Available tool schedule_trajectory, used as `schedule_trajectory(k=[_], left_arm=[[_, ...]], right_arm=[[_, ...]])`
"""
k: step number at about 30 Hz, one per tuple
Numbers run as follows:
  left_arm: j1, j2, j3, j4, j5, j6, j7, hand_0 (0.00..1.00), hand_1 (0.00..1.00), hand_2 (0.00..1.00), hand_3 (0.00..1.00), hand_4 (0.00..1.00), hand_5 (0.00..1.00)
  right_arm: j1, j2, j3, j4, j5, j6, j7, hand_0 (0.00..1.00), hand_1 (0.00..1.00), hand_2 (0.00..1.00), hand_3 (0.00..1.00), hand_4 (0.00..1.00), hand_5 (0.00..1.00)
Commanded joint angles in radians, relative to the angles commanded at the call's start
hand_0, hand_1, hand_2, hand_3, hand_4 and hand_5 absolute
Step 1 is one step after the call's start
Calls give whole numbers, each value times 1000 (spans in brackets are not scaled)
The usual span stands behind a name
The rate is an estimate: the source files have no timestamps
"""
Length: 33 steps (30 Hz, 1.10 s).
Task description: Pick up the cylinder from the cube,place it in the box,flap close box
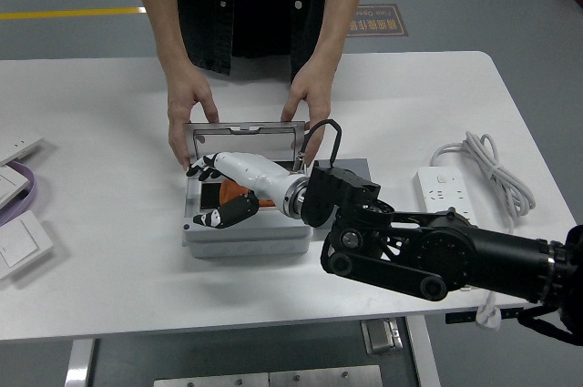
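Observation:
The grey metal box (246, 238) sits mid-table with its lid (244, 140) stood up at the back. A person's two hands (189, 112) grip the lid's top corners. My right hand (208, 194), white with black fingers, reaches in from the right over the box's left half; its fingers are spread and hold nothing. The orange cylinder (242, 194) lies inside the box under the palm, partly hidden by it. A dark grey block (353, 168) shows just right of the box, behind my wrist.
A white power strip (441, 188) and its coiled cable (489, 167) lie at the right. White switch panels (20, 243) and a purple strip (25, 194) lie at the left edge. My black forearm (437, 255) crosses the near right of the table.

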Motion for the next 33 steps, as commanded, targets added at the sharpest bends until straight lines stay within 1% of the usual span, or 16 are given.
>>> schedule_trajectory(k=[1, 6, 7, 11, 12, 13, 16, 18, 19, 23, 24, 25, 28, 33], left_arm=[[0, -1, -1, 0, 1, 0, 0, 594, 511, 562, 619, 711, 199], [-1, -3, -5, -1, 6, 0, 1, 594, 511, 562, 619, 711, 199], [-2, -3, -6, -1, 7, 0, 1, 595, 512, 562, 619, 711, 200], [-5, -2, -6, -1, 8, 0, 1, 595, 512, 562, 619, 711, 200], [-6, -1, -5, -1, 8, 0, 1, 595, 512, 562, 619, 711, 200], [-7, -1, -5, -1, 8, -1, 1, 594, 511, 562, 619, 710, 200], [-10, 3, -2, 0, 7, -1, 1, 594, 511, 562, 619, 710, 200], [-12, 5, 0, 1, 6, -1, 1, 594, 511, 562, 619, 710, 200], [-12, 7, 1, 1, 6, -1, 1, 594, 511, 562, 618, 709, 201], [-10, 9, 4, 1, 4, -1, 1, 594, 511, 562, 618, 709, 201], [-10, 9, 4, 2, 3, -1, 1, 594, 511, 562, 618, 709, 201], [-10, 9, 4, 2, 4, -2, 1, 594, 510, 562, 618, 708, 203], [-12, 6, 1, 1, 5, -3, -1, 594, 510, 562, 618, 708, 203], [-10, 3, 0, 2, 3, -3, -1, 594, 512, 562, 618, 707, 202]], right_arm=[[-5, -5, 12, 15, 22, -10, 18, 912, 788, 789, 848, 939, 356], [-25, -31, 64, 90, 137, -45, 103, 912, 788, 789, 848, 939, 356], [-27, -36, 70, 102, 158, -51, 115, 893, 761, 752, 822, 896, 344], [-18, -49, 96, 128, 203, -75, 146, 893, 761, 752, 822, 896, 344], [-11, -53, 101, 126, 205, -78, 148, 893, 761, 752, 822, 896, 344], [-2, -58, 107, 121, 207, -80, 148, 880, 738, 731, 793, 892, 358], [33, -76, 110, 94, 223, -84, 141, 880, 738, 731, 793, 892, 358], [59, -88, 103, 71, 230, -85, 132, 880, 738, 731, 793, 892, 358], [70, -94, 97, 59, 231, -85, 128, 862, 730, 719, 779, 882, 358], [106, -109, 73, 14, 235, -84, 118, 862, 730, 719, 779, 882, 358], [112, -112, 67, 3, 239, -84, 117, 862, 730, 719, 779, 882, 358], [117, -115, 60, -8, 246, -84, 118, 860, 729, 715, 783, 878, 385], [124, -127, 35, -28, 284, -84, 122, 860, 729, 715, 783, 878, 385], [118, -149, -4, -37, 310, -83, 123, 855, 729, 715, 784, 876, 400]])
